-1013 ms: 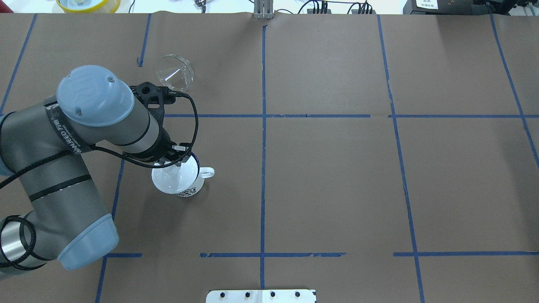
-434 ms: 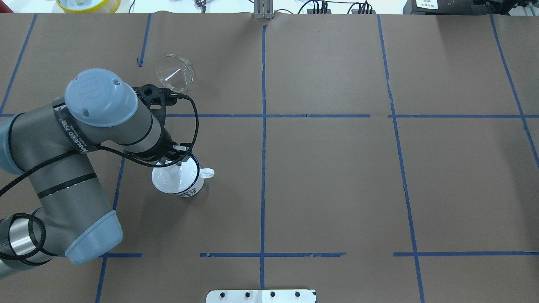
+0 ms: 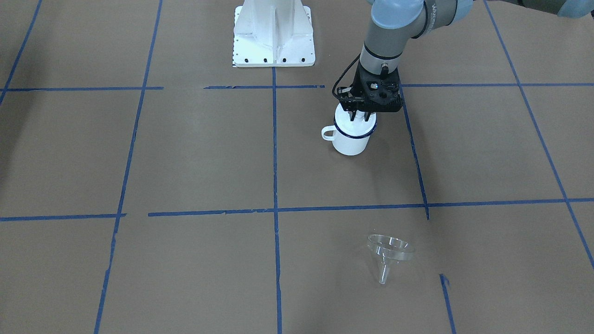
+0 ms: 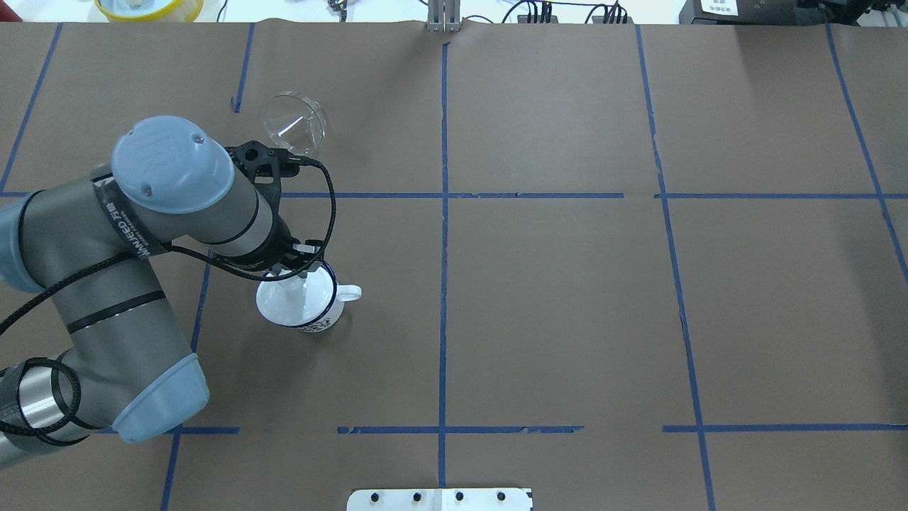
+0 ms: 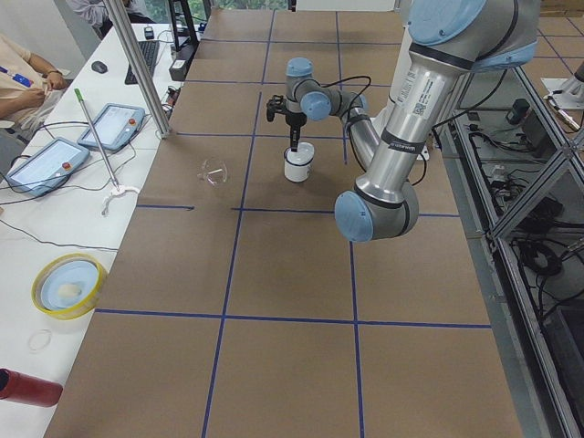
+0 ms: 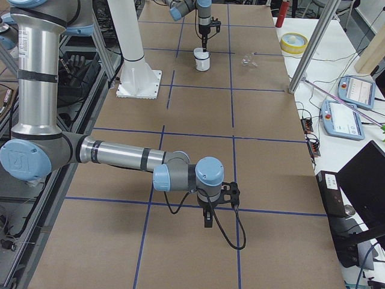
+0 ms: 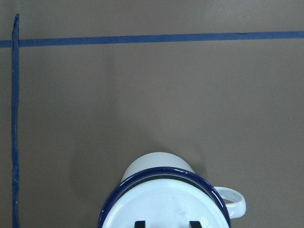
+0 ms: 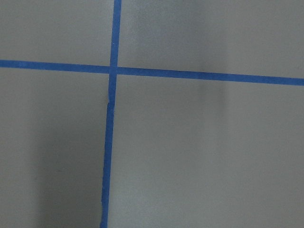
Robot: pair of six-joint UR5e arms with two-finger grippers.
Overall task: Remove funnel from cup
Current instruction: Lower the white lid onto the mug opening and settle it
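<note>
Left end effector point(image 3: 358, 118) is hovering partly closed over the cup point(image 3: 351, 141)
Its fingertips point(image 7: 139, 223) are standing apart above the cup's mouth, gripping something; the funnel point(image 3: 390, 248) is lying sideways on the desk point(image 3: 185, 162), well apart. Whether the right end effector point(image 6: 207, 221) is gaping, I cannot tell.

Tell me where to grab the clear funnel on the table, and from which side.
Likely best: take the clear funnel by the raised edge of its wide mouth, from above, one finger inside the cone, one outside. It lies tipped over, mouth partly upward; the spout is short, thin and low.
</note>
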